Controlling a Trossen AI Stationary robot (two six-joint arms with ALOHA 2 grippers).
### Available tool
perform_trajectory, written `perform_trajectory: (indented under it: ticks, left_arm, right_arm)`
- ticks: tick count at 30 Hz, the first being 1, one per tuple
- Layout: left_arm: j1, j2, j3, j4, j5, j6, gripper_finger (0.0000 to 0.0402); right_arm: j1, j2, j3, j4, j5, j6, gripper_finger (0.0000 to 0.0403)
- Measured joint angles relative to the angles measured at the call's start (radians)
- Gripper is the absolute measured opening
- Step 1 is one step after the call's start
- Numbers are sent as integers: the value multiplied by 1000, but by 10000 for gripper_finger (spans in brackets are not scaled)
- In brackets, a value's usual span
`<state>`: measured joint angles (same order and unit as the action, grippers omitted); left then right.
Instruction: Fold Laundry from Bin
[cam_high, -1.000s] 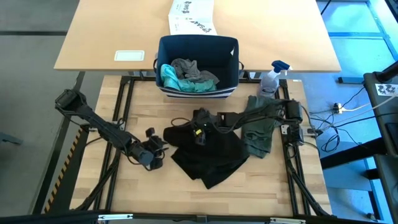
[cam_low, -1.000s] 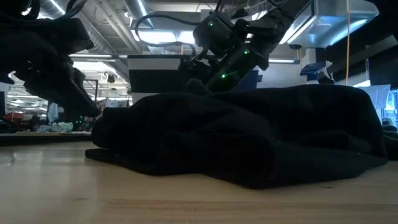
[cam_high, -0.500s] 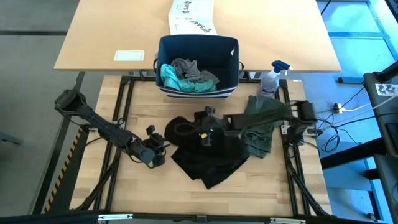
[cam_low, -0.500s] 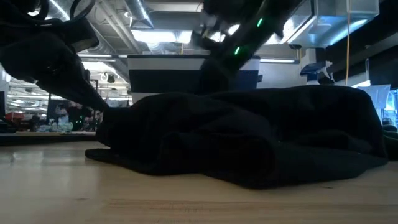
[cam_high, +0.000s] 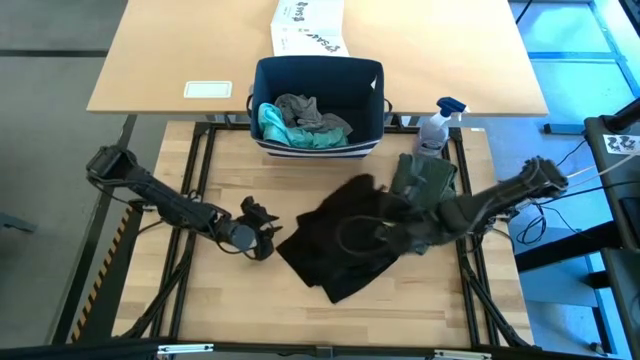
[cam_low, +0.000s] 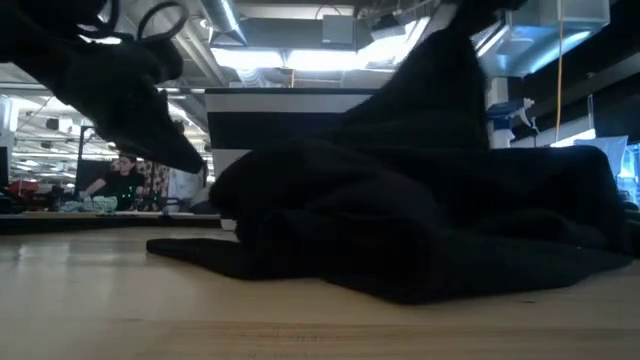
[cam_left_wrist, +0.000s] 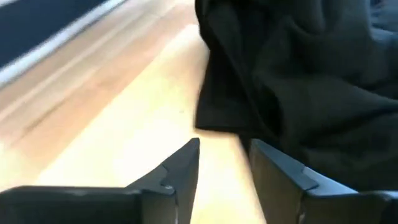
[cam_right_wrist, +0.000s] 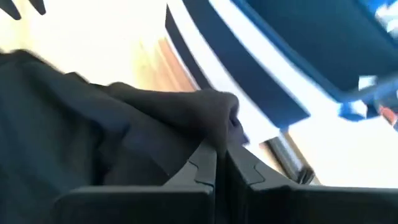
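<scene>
While two garments sit in the bin (cam_high: 320, 75), right tool (cam_right_wrist: 219, 163) pinches the black T-shirt (cam_high: 340, 240); left tool (cam_left_wrist: 222, 163) gapes.

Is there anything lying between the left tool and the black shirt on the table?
Nothing visible. The left tool stands open just off the edge of the black T-shirt, with only bare table in the gap.

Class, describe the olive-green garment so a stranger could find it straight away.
Start at the navy-blue fabric bin at the slatted table's far edge. Just nearer and right of it, below the spray bottle, lies the olive-green cloth piece. It alone is green; the large garment touching it is black.
</scene>
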<state>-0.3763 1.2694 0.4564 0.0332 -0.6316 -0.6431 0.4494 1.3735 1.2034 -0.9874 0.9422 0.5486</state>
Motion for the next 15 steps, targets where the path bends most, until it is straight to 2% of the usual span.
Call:
perform_trajectory:
  ticks: [3, 5, 11, 15]
  left_arm:
    - [33, 27, 0, 78, 89, 10, 156]
    - [49, 56, 0, 151, 137, 25, 158]
    - [97, 158, 0, 325, 345, 89, 159]
    - [129, 214, 0, 362, 317, 118, 159]
  right_arm:
    - [89, 6, -3, -103, 25, 186, 5]
    - [135, 15, -19, -110, 52, 274, 10]
    - [217, 18, -124, -62, 78, 420, 18]
    - [227, 18, -167, -46, 71, 465, 19]
